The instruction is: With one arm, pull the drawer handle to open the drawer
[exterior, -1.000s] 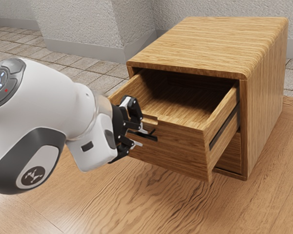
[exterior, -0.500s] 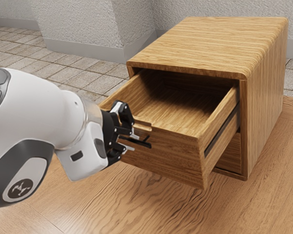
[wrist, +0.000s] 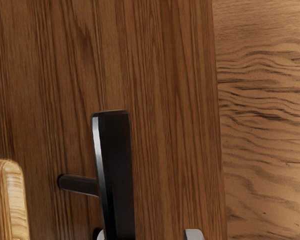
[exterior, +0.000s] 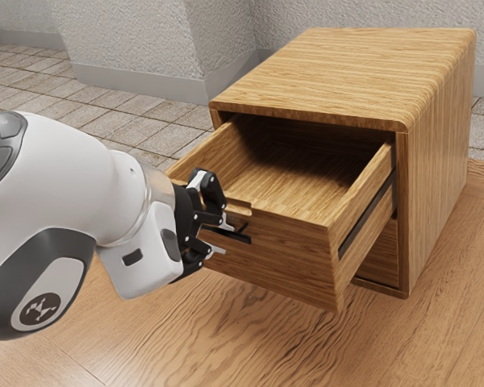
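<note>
- Here, the white seven-joint robot arm [exterior: 73, 218] comes in from the exterior view's left and reaches low toward the front of the box-shaped oak-grain wooden cabinet [exterior: 363, 72].
- The black two-finger gripper [exterior: 220, 234] is at the front panel of the wooden drawer [exterior: 282, 258], with one finger above the slim black bar handle [exterior: 235, 236] and one below it.
- The jaws stand partly apart with the handle lying between them. In the wrist view a pale fingertip [wrist: 194, 233] sits clear of the bar's edge, so the handle is bracketed rather than clamped from both sides.
- The drawer stands well out of the cabinet's upper opening, and its inner floor and side walls are in plain sight.
- A dark slide rail [exterior: 371, 218] runs along the drawer's side, on the exterior view's right.
- Up close from the wrist, the black bar handle [wrist: 114, 175] stands off the drawer's brown wood-grain front [wrist: 155, 75] on a short dark post [wrist: 77, 184].
- A pale, rounded wooden lip [wrist: 7, 200] shows beside the handle. In the exterior view it sits on the top edge of the drawer front [exterior: 238, 208], just above the gripper's upper finger.
- The cabinet rests on a polished wooden floor [exterior: 226, 339], which also appears past the drawer's edge in the wrist view [wrist: 265, 125].
- Behind lie grey floor tiles [exterior: 105, 113] and a rough grey wall [exterior: 129, 32].
</note>
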Robot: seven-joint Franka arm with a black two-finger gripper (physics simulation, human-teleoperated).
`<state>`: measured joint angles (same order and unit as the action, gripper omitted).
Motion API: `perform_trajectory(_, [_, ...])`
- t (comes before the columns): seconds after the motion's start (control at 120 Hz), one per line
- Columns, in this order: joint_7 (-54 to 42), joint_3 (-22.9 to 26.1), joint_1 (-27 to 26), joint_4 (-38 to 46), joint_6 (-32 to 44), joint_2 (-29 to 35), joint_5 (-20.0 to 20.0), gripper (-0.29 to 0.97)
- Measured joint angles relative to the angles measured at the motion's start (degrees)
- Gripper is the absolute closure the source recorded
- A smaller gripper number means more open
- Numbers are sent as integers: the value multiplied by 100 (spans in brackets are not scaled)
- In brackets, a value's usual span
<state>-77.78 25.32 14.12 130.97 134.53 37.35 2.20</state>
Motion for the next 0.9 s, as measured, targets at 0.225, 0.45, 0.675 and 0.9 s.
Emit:
perform_trajectory(0.225, [-5,0,2,1,-8,13,-8,56])
perform_trajectory(0.45, [-13,0,-4,1,-14,26,-8,53])
perform_trajectory(0.675, [-20,0,1,1,-17,22,-17,46])
perform_trajectory(0.9, [-23,0,3,3,-34,17,-17,45])
